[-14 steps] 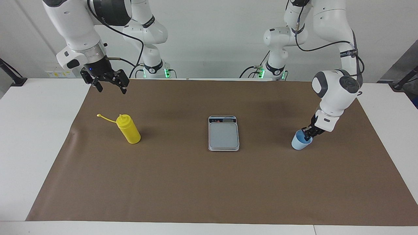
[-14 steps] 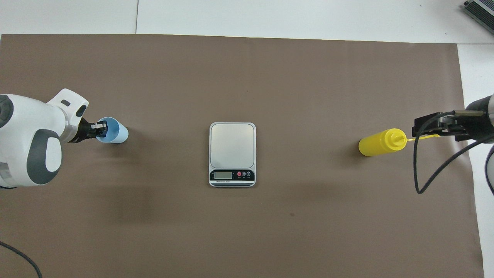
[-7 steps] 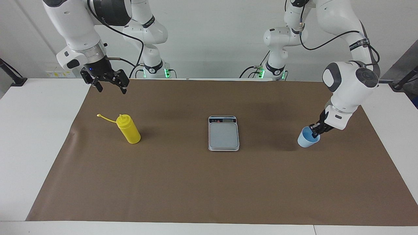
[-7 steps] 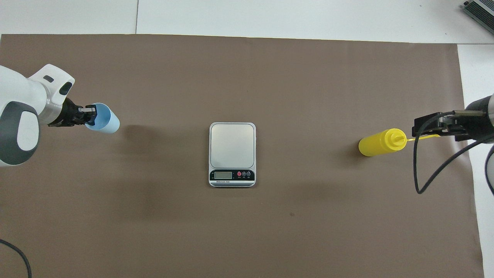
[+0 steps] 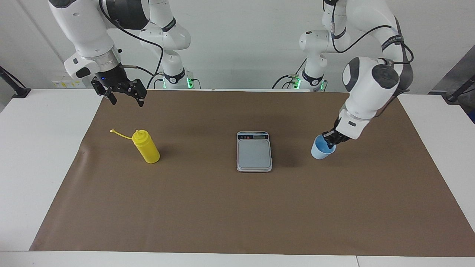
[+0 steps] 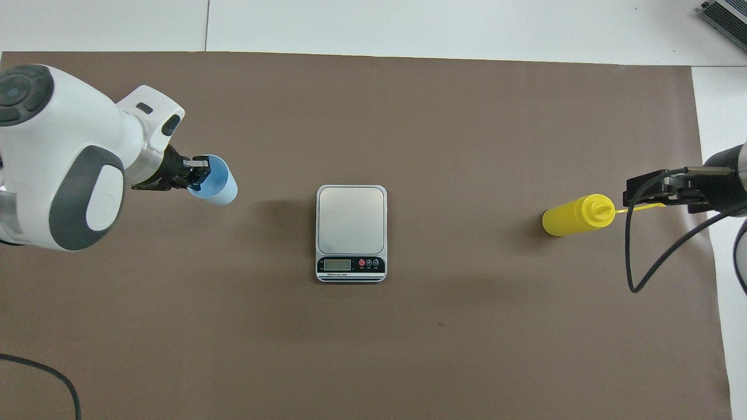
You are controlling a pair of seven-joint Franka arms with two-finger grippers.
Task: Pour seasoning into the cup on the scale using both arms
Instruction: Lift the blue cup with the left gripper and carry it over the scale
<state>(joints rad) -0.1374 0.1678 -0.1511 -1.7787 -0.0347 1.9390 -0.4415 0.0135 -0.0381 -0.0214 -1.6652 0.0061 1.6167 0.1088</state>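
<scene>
The light-blue cup (image 5: 321, 151) hangs tilted in my left gripper (image 5: 330, 139), which is shut on its rim, over the mat between the scale and the left arm's end. In the overhead view the cup (image 6: 220, 189) and left gripper (image 6: 197, 174) show the same hold. The silver-grey scale (image 5: 254, 152) lies at the mat's middle, its plate bare (image 6: 351, 219). The yellow seasoning bottle (image 5: 147, 148) stands toward the right arm's end, its tethered cap (image 5: 112, 131) hanging off. My right gripper (image 5: 125, 97) is open, in the air above the bottle (image 6: 575, 214).
A brown mat (image 5: 237, 207) covers most of the white table (image 5: 37, 148). A black cable (image 6: 642, 274) loops down from the right arm. A grey device (image 6: 726, 14) sits at the table's corner.
My left gripper has lifted the cup off the mat and carried it toward the scale. The right arm, the bottle and the scale have not moved.
</scene>
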